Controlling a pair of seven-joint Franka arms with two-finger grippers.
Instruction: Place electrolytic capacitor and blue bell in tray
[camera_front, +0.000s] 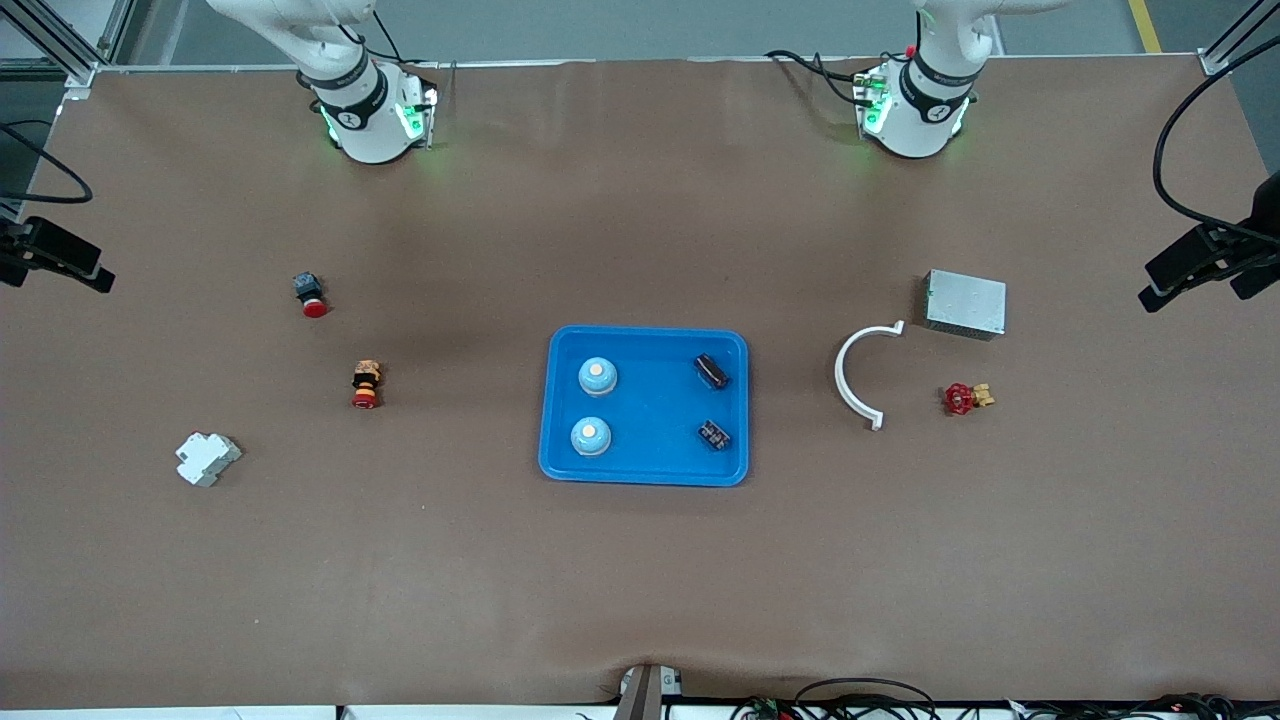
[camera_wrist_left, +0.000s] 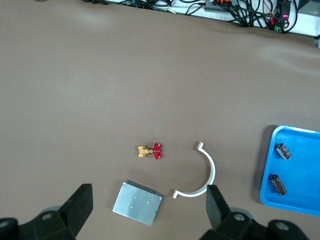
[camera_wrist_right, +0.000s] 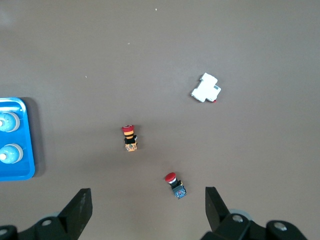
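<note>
Left claw (camera_wrist_left: 147, 210) fingertips show, body cut off.

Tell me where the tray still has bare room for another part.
The blue tray is bare down its middle, between the two blue bells and the two capacitors. The ends toward each arm are taken.

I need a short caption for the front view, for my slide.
Two blue bells and two capacitors lie in the blue tray.

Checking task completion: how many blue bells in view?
2, both in the tray, at the end toward the right arm: one bell farther from the front camera, the other bell nearer. None seem hidden.
</note>
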